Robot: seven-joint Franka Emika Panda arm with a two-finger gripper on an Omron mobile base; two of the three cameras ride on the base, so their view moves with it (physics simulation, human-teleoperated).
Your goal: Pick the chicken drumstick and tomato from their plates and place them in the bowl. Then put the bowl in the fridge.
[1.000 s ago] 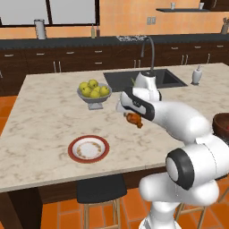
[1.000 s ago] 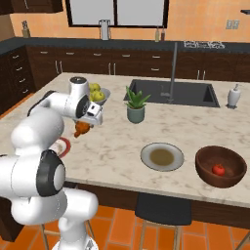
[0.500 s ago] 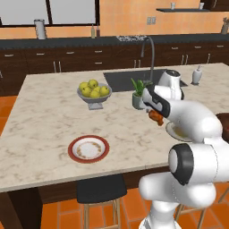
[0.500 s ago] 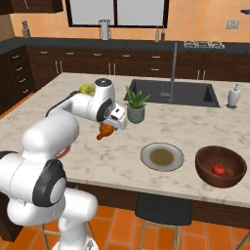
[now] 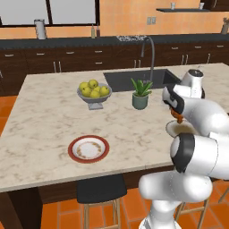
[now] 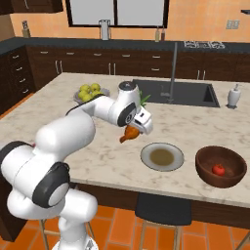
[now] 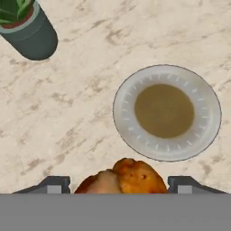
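**A:** We've got the chicken drumstick (image 6: 129, 134) up in the air, clamped between the fingers of the gripper (image 6: 138, 128), bone end hanging down toward the counter.

**B:** And from the hand camera we see its golden meat (image 7: 122, 179) sitting right between the two dark fingertips (image 7: 54, 184), which stand wide around it.

**A:** Below and just ahead of the gripper lies the grey-rimmed plate (image 7: 131, 131) with the brownish centre, bare on the marble countertop (image 6: 97, 161).

**B:** Beyond that plate, farther out from the gripper, we spot the dark wooden bowl (image 6: 209, 173), and the tomato (image 6: 218, 169) is already sitting inside it.

**A:** From the left side we catch only a sliver of orange drumstick (image 5: 178, 119) under the white wrist, above that same plate (image 5: 172, 129).

**B:** Off to the gripper's other side, the small potted plant (image 5: 140, 94) stands near; well to the left of it is the grey footed bowl of yellow-green apples (image 5: 94, 91).

**A:** And well away from the gripper, near the counter's front edge, we have the red-rimmed plate (image 5: 72, 150).
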